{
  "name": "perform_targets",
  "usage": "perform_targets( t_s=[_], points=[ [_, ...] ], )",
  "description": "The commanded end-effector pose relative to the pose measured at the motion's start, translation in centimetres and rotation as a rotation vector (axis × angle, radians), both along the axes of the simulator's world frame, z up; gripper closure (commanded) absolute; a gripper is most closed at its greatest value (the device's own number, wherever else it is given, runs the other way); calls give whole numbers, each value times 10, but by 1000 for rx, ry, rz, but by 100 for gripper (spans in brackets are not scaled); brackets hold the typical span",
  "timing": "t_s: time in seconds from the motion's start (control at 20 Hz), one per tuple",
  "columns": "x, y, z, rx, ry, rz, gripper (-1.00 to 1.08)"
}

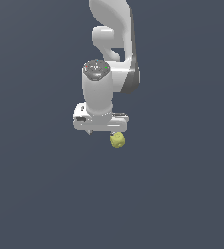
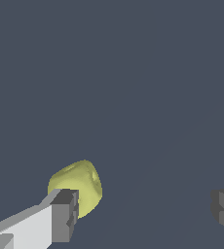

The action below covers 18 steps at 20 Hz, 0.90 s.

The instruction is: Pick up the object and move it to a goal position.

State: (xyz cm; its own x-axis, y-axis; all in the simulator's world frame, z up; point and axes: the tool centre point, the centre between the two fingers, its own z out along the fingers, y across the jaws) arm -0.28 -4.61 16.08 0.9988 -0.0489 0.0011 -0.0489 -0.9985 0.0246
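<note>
Flat, dark slate-blue ground fills both views, with no edges or markings. My white, jointed robot arm (image 1: 111, 53) reaches down from twelve o'clock in the exterior view and ends in my white gripper (image 1: 104, 132) with dark grey finger pads (image 2: 65, 214). My jaws are spread wide and hold nothing. The small yellow-green, lumpy, roundish object (image 1: 117, 140) sits at about five o'clock from my gripper body in the exterior view. In the wrist view, the object (image 2: 80, 185) lies just behind one finger pad, on its outer side, not in the gap; whether they touch, I cannot tell.
</note>
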Motion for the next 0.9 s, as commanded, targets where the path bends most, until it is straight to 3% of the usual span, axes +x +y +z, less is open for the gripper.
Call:
perform_targets(
  t_s=[0.0, 0.85],
  points=[
    [-3, 5, -6, 1, 1, 29, -92],
    [-44, 70, -67, 22, 5, 391, -92]
  ],
)
